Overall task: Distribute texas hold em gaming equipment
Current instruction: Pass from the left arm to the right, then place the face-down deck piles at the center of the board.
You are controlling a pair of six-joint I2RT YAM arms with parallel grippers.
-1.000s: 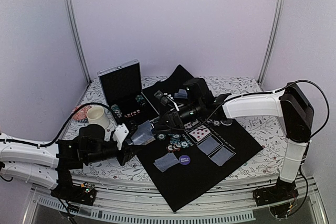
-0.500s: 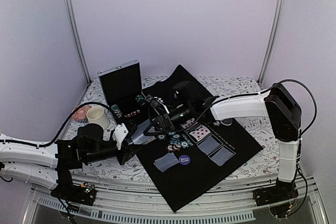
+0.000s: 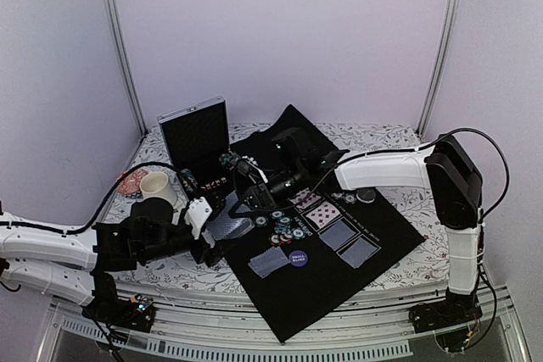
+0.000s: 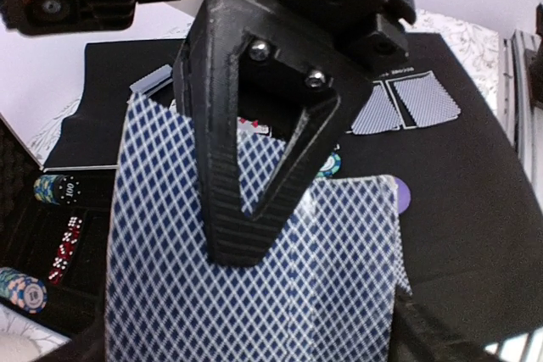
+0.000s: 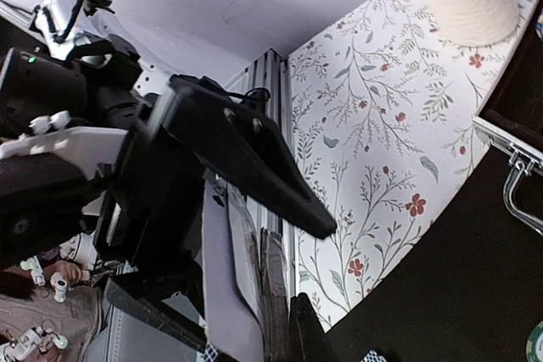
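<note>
Just off the left edge of the black mat (image 3: pixel 331 294), a fan of playing cards (image 4: pixel 187 294) hung between both arms. The right pincer (image 3: pixel 241 209) pinched it, one finger flat on the card backs; the left pincer (image 3: pixel 212 241) stood spread around it. For a good handover, I judged that the right grip needed to be firm before pulling straight away, otherwise loose cards could slide out.
</note>
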